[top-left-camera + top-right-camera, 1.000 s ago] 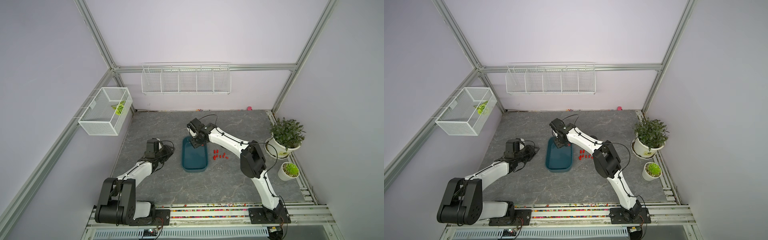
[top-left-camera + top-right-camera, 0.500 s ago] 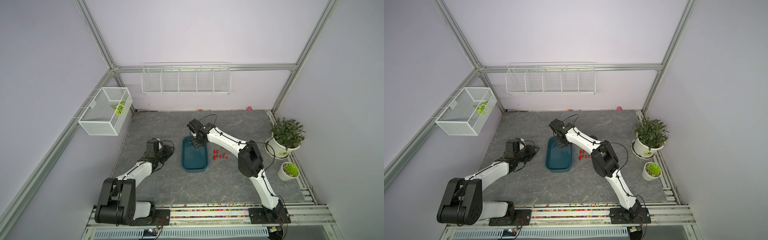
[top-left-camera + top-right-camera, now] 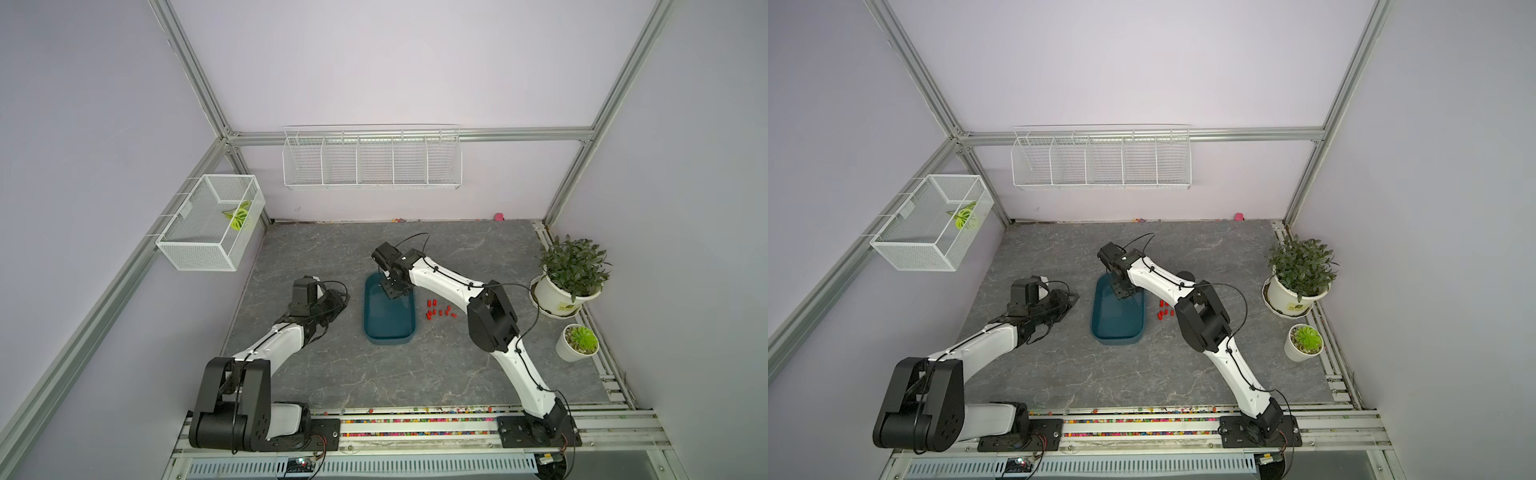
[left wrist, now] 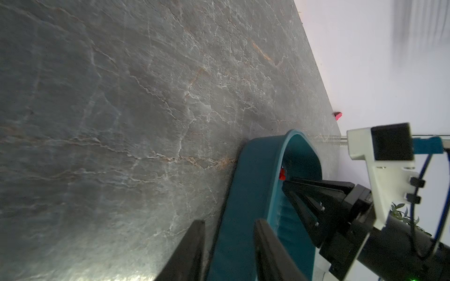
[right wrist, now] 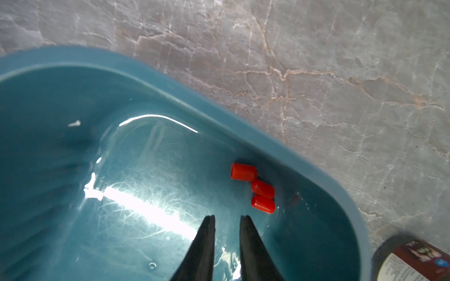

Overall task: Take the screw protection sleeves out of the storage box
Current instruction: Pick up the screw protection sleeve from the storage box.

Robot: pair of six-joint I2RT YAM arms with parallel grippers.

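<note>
The teal storage box (image 3: 390, 328) (image 3: 1118, 328) lies mid-table. My right gripper (image 3: 392, 291) (image 3: 1121, 293) (image 5: 227, 216) reaches down into its far end, open by a narrow gap with nothing between the fingers. Three red screw protection sleeves (image 5: 262, 188) lie in the box's corner just beyond the fingertips; the left wrist view shows one sleeve (image 4: 282, 174). Several more sleeves (image 3: 438, 311) (image 3: 1165, 311) lie on the table right of the box. My left gripper (image 3: 338, 297) (image 3: 1069, 299) (image 4: 229, 221) is open and empty, turned on its side, a little left of the box.
A black canister (image 5: 411, 260) stands just outside the box's far right corner. Two potted plants (image 3: 571, 266) (image 3: 579, 340) line the right edge. Wire baskets (image 3: 372, 158) (image 3: 212, 220) hang on the walls. Coloured beads (image 3: 415, 419) fill the front rail.
My right gripper has edged a little toward the front over the box's far end. The left arm has not moved.
</note>
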